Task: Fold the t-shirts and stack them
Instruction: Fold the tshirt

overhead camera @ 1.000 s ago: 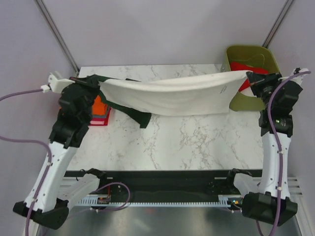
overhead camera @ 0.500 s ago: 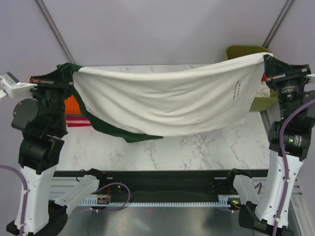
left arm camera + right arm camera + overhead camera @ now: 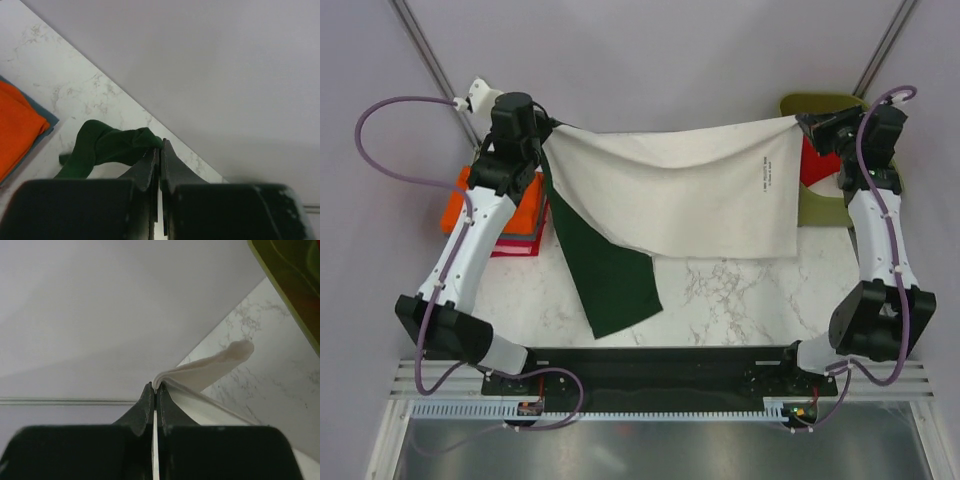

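currently we find the cream t-shirt (image 3: 670, 195) held spread in the air over the far half of the worktop (image 3: 740, 300), stretched between both arms. the left tool (image 3: 546, 125) is clamped on the shirt's far-left corner; its wrist view shows dark green cloth pinched between closed jaws. the right tool (image 3: 807, 122) is clamped on the opposite cream corner at far right. a dark green sleeve (image 3: 610, 270) hangs below the left side; we cannot tell whether it touches the worktop. a folded orange t-shirt (image 3: 527, 215) lies on a stack at the left edge. red cloth (image 3: 817, 165) shows in the olive bin (image 3: 820, 205), partly hidden by the shirt.
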`<state>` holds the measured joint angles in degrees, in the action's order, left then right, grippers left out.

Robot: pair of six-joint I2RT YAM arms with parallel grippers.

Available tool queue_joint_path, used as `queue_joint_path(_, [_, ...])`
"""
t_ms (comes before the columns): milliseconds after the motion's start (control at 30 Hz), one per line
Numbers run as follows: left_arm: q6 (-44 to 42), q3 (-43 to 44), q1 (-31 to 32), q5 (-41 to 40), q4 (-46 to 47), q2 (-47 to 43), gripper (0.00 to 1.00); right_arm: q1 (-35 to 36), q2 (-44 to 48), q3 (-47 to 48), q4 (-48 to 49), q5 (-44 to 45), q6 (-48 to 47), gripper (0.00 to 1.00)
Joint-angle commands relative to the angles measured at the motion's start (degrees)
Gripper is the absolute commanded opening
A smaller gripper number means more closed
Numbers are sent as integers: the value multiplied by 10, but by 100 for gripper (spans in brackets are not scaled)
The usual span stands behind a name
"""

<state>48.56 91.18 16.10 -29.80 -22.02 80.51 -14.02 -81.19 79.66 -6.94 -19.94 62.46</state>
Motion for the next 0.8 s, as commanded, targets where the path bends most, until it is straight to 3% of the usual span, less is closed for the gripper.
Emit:
queue_joint_path(0, [26,119,-29,19,65,42,2,19,-46,90,60,-14,37,0])
queue_joint_path(167, [80,326,-102,129,46,169,2,12,-187,304,57,-50,85,0])
queue_joint_path(300, [137,387,-159,220,117,227,2,3,-287,501,52,-80,130,0])
queue_joint_path(400, [153,404,-186,265,168,270,2,3,-355,550,65,-104,161,0])
queue_joint_path(467, [155,387,-192,292,181,284,2,4,-367,513,134,-117,184,0])
queue_joint_path(500, [155,366,-193,295,201,286,2,6,-363,447,167,-128,192,0])
queue_joint_path(567, [156,279,-193,330,279,279,2,7,-348,379,239,-133,208,0])
queue_joint_path(733, [155,109,-194,369,388,230,2,7,-324,223,260,-164,166,0])
queue_joint_path(767, [155,36,-192,372,410,217,2,7,-318,199,270,-166,157,0])
